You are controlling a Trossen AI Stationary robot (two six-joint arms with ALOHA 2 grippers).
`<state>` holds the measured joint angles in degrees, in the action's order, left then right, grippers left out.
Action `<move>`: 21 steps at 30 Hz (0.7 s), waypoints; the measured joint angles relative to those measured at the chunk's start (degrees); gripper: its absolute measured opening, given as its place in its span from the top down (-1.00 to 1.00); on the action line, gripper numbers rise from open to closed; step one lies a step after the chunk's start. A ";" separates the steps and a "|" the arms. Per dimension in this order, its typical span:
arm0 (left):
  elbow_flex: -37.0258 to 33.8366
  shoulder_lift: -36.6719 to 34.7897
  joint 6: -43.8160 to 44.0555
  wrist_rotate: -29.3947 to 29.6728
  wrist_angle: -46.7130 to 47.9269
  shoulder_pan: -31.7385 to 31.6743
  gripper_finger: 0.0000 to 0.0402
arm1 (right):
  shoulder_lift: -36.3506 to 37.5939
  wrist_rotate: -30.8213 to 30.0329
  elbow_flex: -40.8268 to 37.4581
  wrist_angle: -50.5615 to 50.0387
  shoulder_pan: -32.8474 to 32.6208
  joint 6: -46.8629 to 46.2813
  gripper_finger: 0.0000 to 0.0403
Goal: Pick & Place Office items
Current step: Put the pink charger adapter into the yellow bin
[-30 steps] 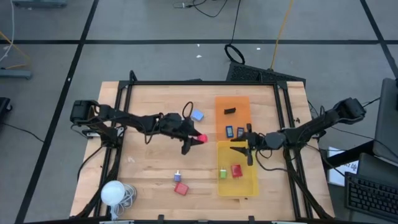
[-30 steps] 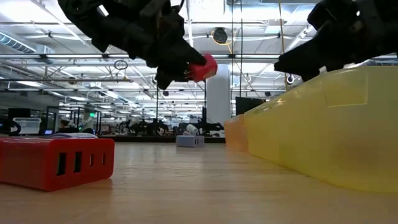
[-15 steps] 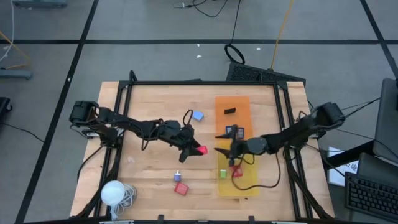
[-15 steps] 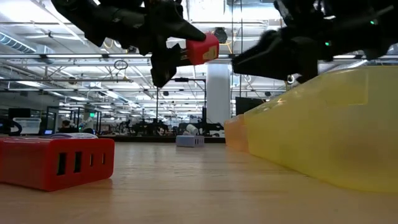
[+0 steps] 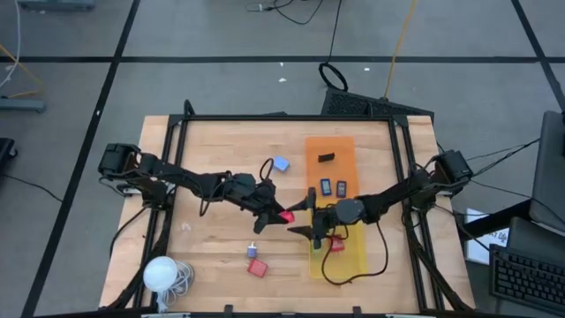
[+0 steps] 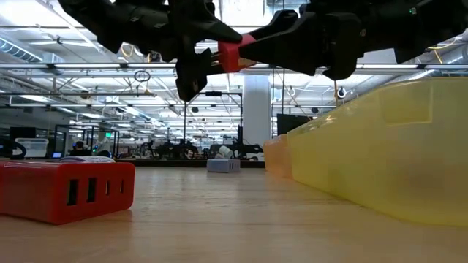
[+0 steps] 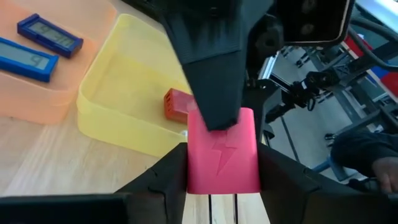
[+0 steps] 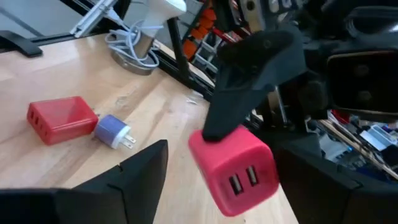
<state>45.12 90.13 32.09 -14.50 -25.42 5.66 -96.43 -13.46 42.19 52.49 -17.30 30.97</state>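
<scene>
My left gripper (image 5: 279,214) is shut on a red charger block (image 5: 285,215) and holds it in the air over the table's middle. In the left wrist view the block (image 7: 222,155) bears a lightning mark. My right gripper (image 5: 307,215) is open and faces the block from the right, with one finger on either side of its free end (image 8: 239,168). I cannot tell whether it touches the block. Two blue pieces (image 5: 334,187) and a black one (image 5: 327,158) lie in the orange tray (image 5: 314,146). A green piece (image 5: 316,246) and a red one (image 5: 336,243) lie in the yellow tray (image 5: 357,265). My left gripper pinches the red block between its two fingers (image 7: 165,180), on the block's two side faces at its near end (image 7: 222,183). The fingers come level from the table's left. The block is lifted clear and sticks out level beyond the fingertips toward the right gripper.
A light-blue block (image 5: 281,164) lies on the wood left of the orange tray. A larger red block (image 5: 257,268) and a small blue plug (image 5: 252,253) lie near the front edge. The white ball with coiled cord (image 5: 161,274) sits at the front left corner.
My right gripper has swung from above the trays toward the table's left, up to the block in my left gripper. My left gripper has carried the block a little toward the near edge and kept hold of it.
</scene>
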 joint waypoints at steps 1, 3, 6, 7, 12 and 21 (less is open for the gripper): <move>0.00 0.00 -0.02 0.03 -0.03 0.13 0.15 | -0.05 0.08 0.14 -0.07 0.00 -0.01 -0.35; 0.00 0.00 -0.02 -0.01 -0.10 0.28 0.14 | -0.06 0.11 0.20 -0.18 0.00 -0.01 -0.31; 0.00 0.00 -0.02 -0.07 -0.22 0.32 0.20 | -0.06 0.05 0.20 -0.19 0.00 -0.01 -0.22; -0.01 0.00 -0.02 -0.03 -0.23 0.31 0.23 | -0.06 0.11 0.20 -0.17 0.00 -0.01 -0.18; 0.00 0.00 0.32 -0.33 -0.09 0.32 0.24 | -0.04 0.25 0.20 -0.37 0.04 0.92 0.06; 0.00 0.00 -2.38 1.14 -0.68 0.26 -0.01 | -0.06 1.69 0.18 -0.94 -0.02 -1.66 0.22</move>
<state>45.12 90.13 29.71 -13.36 -26.10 5.92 -96.49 -11.76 42.37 51.54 -17.32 29.31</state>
